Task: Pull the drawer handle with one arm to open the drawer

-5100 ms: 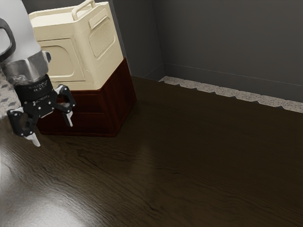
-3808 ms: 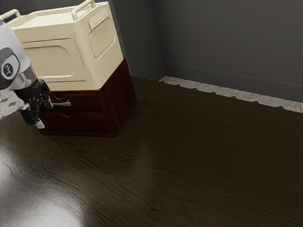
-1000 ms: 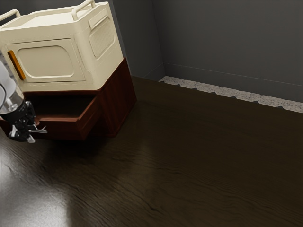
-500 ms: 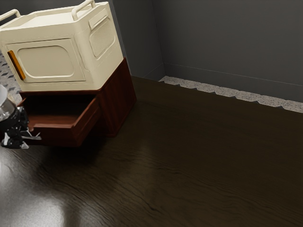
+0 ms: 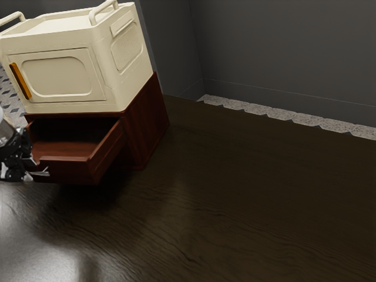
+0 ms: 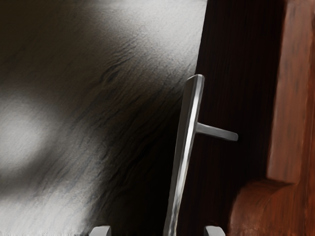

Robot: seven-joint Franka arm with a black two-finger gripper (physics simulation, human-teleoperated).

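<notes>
A drawer stands well out of its dark red wooden cabinet, directly beneath a cream box with an orange grip. The claw is at its front, fingers apart, with the silvery bar handle between them but neither finger against it. The pull looks largely done; any further tug would call for closing on the bar first. Slim and probably rigid, the handle could slip in a loose hold and is best taken mid-bar, across its narrow width. The drawer should slide lightly, though a skewed pull might bind it. The cabinet sits on a dark, wood-grained bench, glossy where light pools at the exterior view's lower left. Beyond lie a strip of speckled floor and a plain grey wall.
</notes>
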